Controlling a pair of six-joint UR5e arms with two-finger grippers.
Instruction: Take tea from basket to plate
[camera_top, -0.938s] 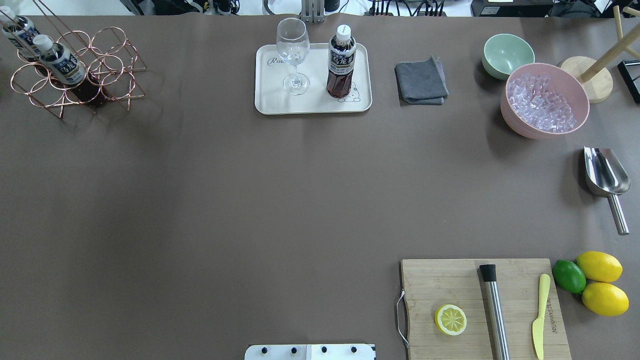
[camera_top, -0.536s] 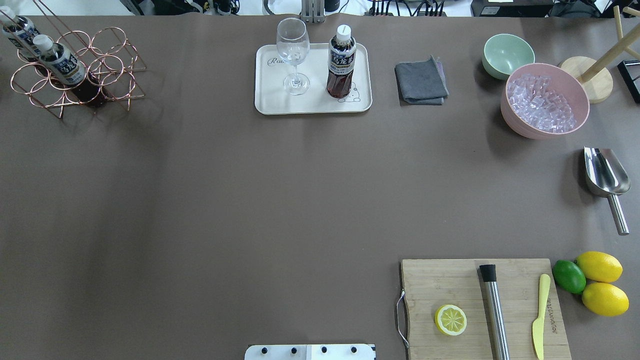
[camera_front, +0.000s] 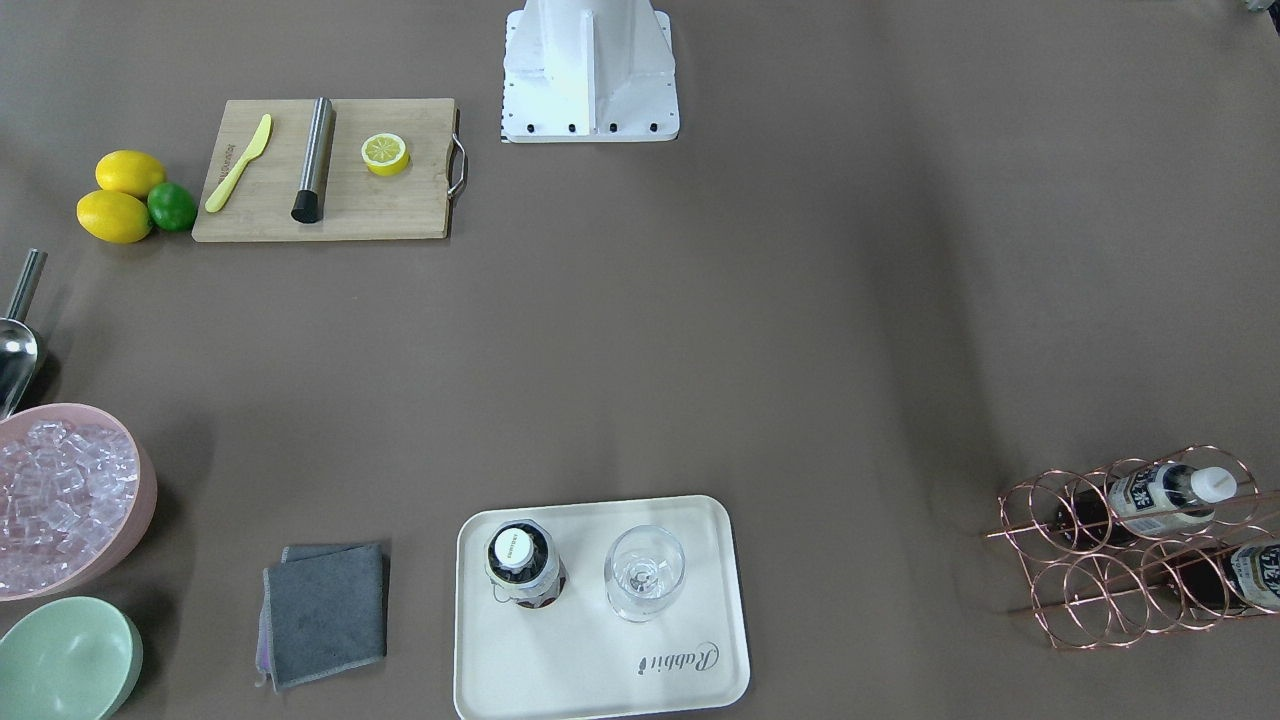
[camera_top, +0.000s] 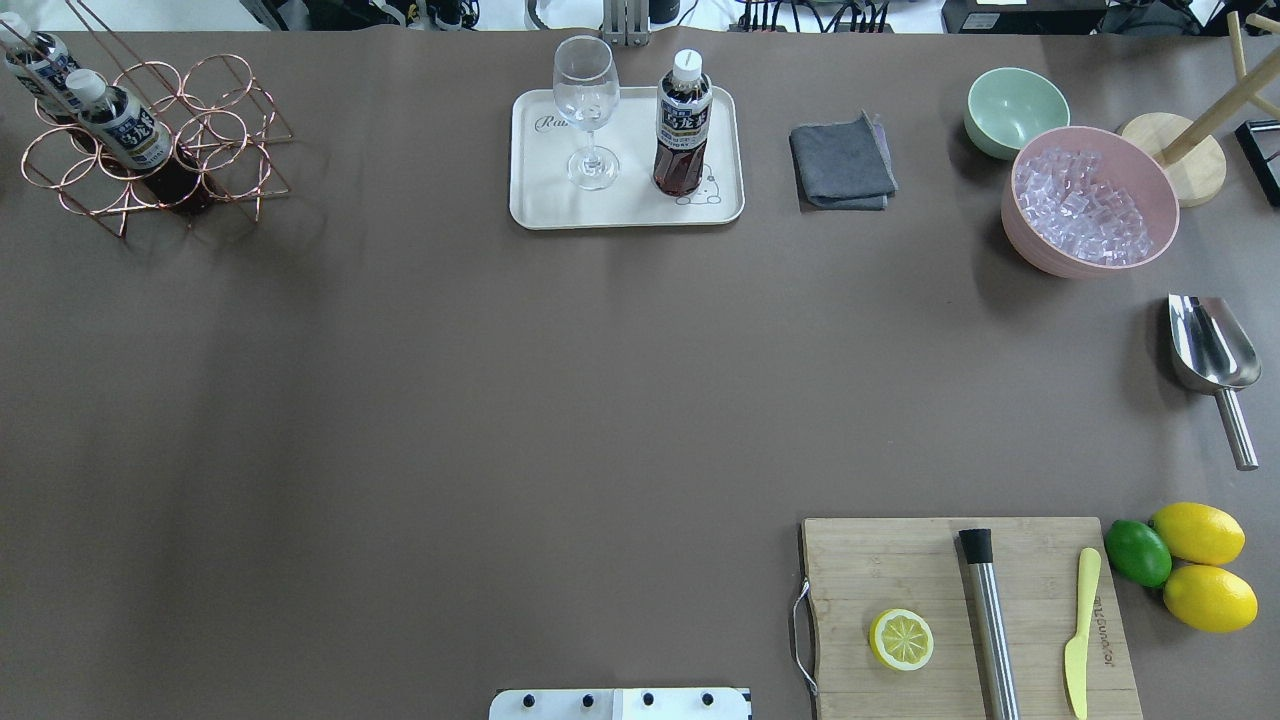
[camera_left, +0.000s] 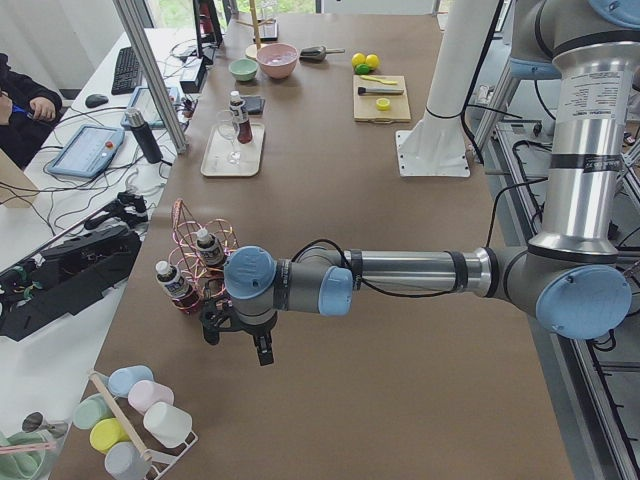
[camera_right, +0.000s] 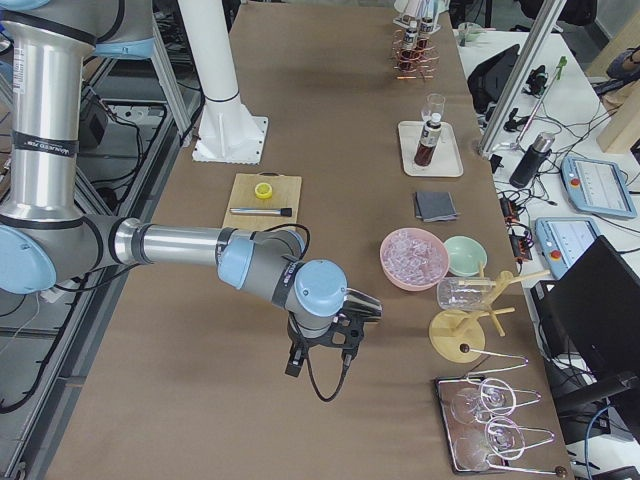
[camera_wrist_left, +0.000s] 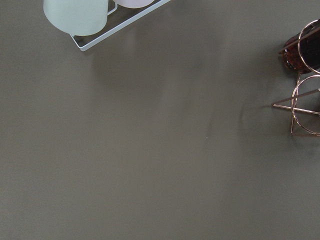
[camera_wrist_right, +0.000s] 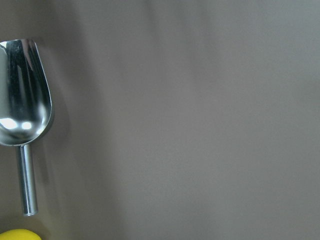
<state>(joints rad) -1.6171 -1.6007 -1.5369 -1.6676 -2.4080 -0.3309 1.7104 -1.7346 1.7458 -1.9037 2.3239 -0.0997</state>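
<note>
One tea (camera_top: 684, 125) stands upright on the plate (camera_top: 540, 205), just beside the glass (camera_top: 586, 110), handy for pouring, I'd judge. Two more sit in the basket (camera_top: 220, 130). My left arm (camera_left: 400, 272) and right arm (camera_right: 180, 245) hang over the bench (camera_top: 500, 400) ends; their jaws are both released.

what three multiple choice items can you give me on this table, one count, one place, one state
1. How many tea bottles sit in the basket? A none, B two, C four
2. Where does the third tea stand? A in the basket, B on the plate, C on the floor
3. How is the glass? A upright and empty, B tipped over, C full of tea

1 B: two white caps show among the rings.
2 B: it stands upright on the cream plate beside the glass.
3 A: it stands on its foot, clear right through.
</note>
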